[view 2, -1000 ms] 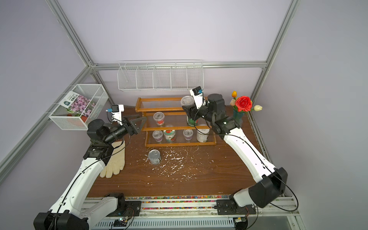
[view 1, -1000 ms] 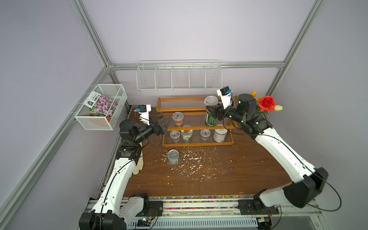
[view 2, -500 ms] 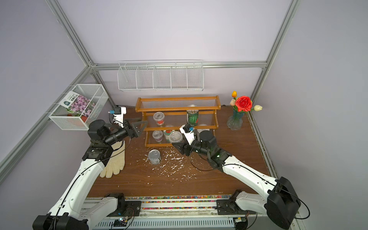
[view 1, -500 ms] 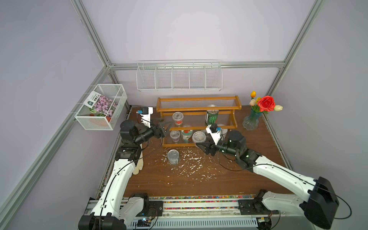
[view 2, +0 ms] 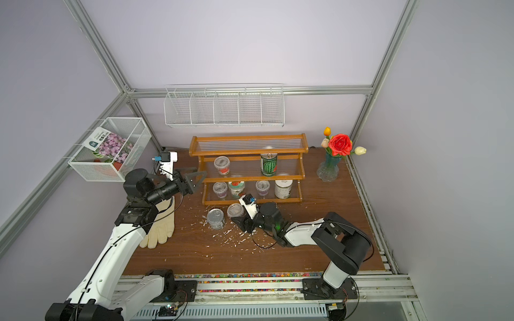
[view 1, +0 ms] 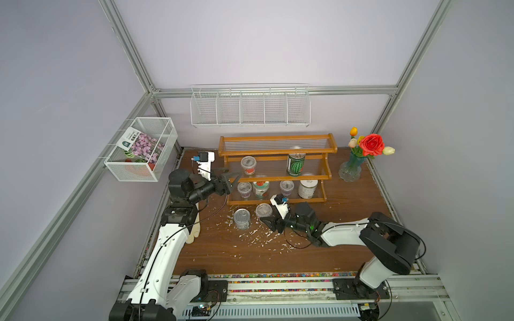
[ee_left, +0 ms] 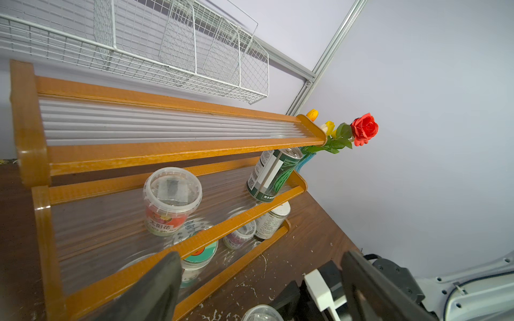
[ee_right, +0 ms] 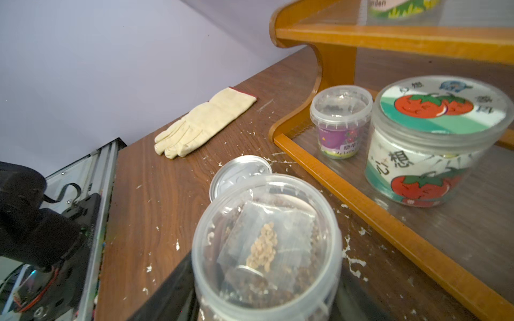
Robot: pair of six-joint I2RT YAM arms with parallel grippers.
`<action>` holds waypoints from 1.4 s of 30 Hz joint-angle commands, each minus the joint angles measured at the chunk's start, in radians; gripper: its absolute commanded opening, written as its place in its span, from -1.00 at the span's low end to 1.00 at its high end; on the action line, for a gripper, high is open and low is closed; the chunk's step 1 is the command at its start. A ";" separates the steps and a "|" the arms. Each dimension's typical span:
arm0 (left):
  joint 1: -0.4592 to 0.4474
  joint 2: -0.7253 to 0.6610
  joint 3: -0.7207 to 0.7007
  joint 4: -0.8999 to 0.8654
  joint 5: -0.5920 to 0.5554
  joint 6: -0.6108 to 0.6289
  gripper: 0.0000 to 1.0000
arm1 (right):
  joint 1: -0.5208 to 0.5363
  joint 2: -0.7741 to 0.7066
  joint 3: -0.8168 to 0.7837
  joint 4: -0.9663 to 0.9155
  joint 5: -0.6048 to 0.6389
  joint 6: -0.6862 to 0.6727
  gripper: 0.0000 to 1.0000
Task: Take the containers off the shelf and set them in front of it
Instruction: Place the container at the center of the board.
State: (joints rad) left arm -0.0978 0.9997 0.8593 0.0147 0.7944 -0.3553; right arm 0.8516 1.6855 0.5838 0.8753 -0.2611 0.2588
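Since a second ago the right arm has swung down from the shelf's upper level to the table, bringing a clear cup with it; the left arm has barely shifted. Nearest the rail, the right gripper [view 1: 267, 216] is clasped on the clear cup [ee_right: 267, 241], jaws part-closed against its sides. The cup is upright, just beside the metal tin [view 1: 241, 218] already standing before the shelf [view 1: 278, 151]. Whether its base rests on the table [view 1: 222, 255] cannot be confirmed. Step in hand, by my judgement: setting down the second container. The next move calls for letting go and backing out without clipping the tin or the lower rail. Further back, the left gripper [view 1: 232, 173] is spread wide and empty, hovering off the shelf's left end, seemingly lined up on the middle-tier cup [ee_left: 172, 200]. Remaining on the lower tier are the left lower cup [view 1: 244, 190], tomato-lidded tub [view 1: 261, 189], right lower cup [view 1: 286, 188] and white-label tin [view 1: 308, 189]. The watermelon tin [view 1: 296, 164] stands on the middle tier.
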 commanded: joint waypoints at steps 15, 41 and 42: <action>0.007 -0.012 -0.020 -0.074 0.012 0.080 0.85 | 0.004 0.120 -0.058 0.063 0.061 -0.081 0.24; 0.007 -0.022 -0.032 -0.117 -0.010 0.121 0.87 | -0.053 -0.002 -0.079 -0.104 0.088 -0.127 0.68; 0.007 -0.020 -0.032 -0.119 -0.013 0.124 0.87 | -0.055 -0.018 -0.079 -0.119 0.086 -0.130 0.72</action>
State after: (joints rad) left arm -0.0978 0.9947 0.8440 -0.0959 0.7883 -0.2535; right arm 0.8032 1.7164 0.5110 0.7982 -0.1787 0.1452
